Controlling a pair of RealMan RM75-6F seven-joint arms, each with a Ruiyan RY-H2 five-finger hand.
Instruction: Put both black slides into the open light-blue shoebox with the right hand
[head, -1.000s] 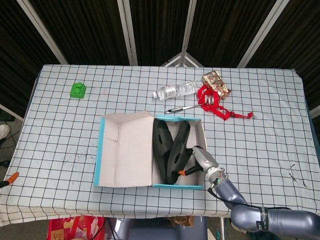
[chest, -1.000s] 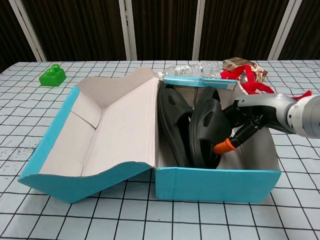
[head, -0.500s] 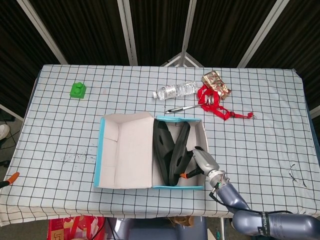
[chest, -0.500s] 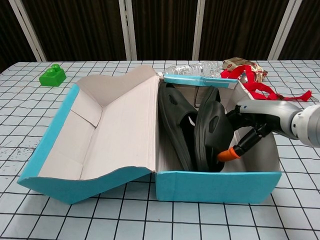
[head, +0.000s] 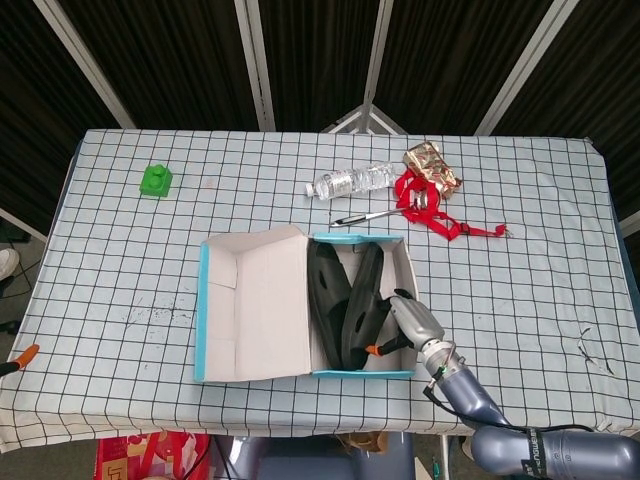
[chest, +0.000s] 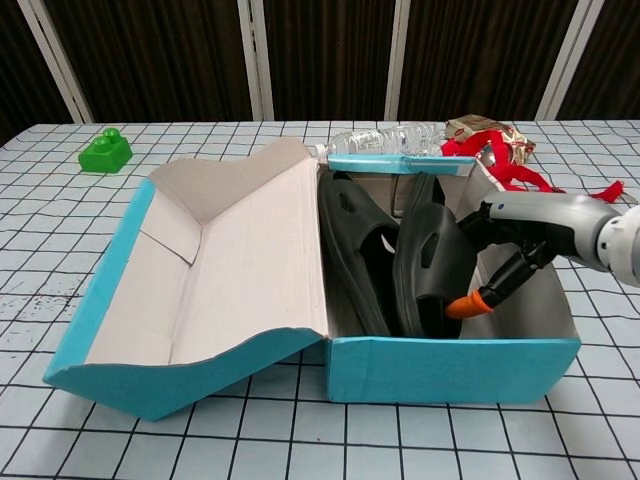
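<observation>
Shoebox (chest: 450, 368) slid slightly rightward on the surface (head: 520, 260), 2 slides (chest: 400, 265) now more upright inside, right hand (chest: 505, 245) clamped on the nearer slide (chest: 432, 270)

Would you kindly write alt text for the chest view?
Two black slides stand on edge inside an open light-blue shoebox, the robot's right hand reaching in against the nearer one. The lid lies open to the left; a green block sits far left.
</observation>
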